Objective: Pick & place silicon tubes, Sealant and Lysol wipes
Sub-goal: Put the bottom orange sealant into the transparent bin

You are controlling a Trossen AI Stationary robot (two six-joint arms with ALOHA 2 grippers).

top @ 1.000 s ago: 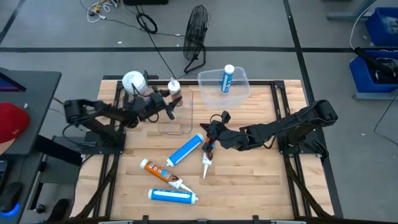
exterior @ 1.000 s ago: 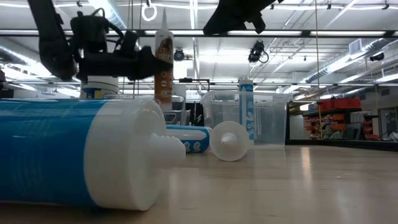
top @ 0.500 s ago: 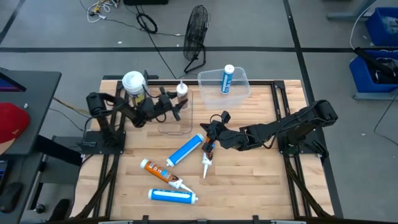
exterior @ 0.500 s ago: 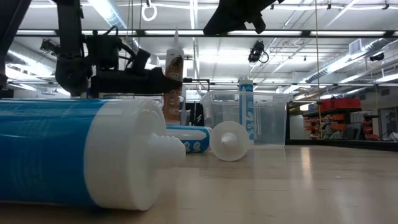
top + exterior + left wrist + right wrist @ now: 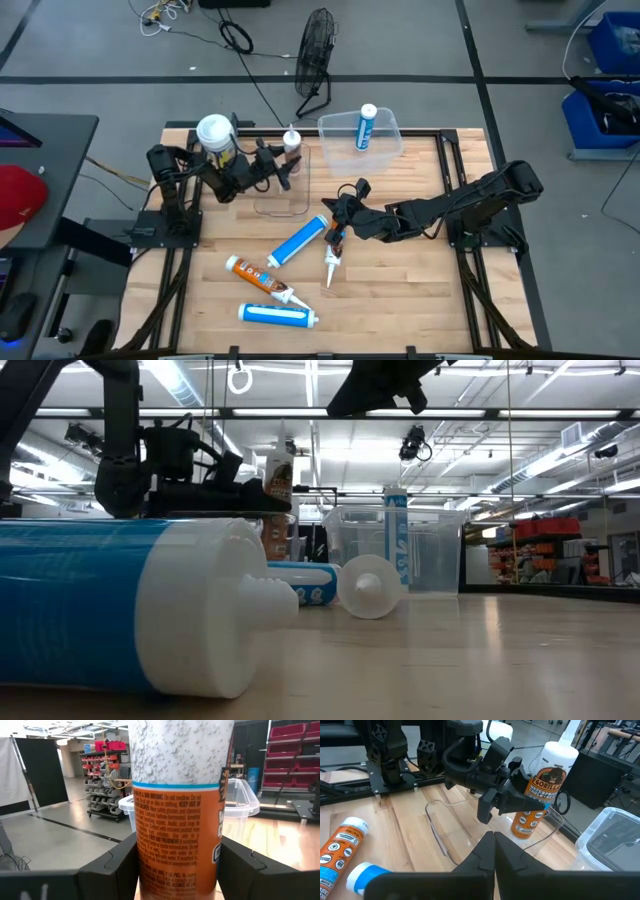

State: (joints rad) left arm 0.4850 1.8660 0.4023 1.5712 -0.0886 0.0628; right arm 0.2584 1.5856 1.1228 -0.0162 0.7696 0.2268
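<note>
High view — sealant tube in left gripper

A big blue tube lies across the near tabletop, white cap pointing right. Behind it, the left gripper clamps an upright orange sealant tube beside a clear bin.

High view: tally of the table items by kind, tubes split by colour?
Slim blue tubes with white caps: 3
Orange nozzle-tipped sealant tubes: 3, one held by the left gripper
Round white-lidded Lysol wipes canister: 1
Clear plastic bin: 1
Total: 8
The right gripper hovers mid-table.
</note>
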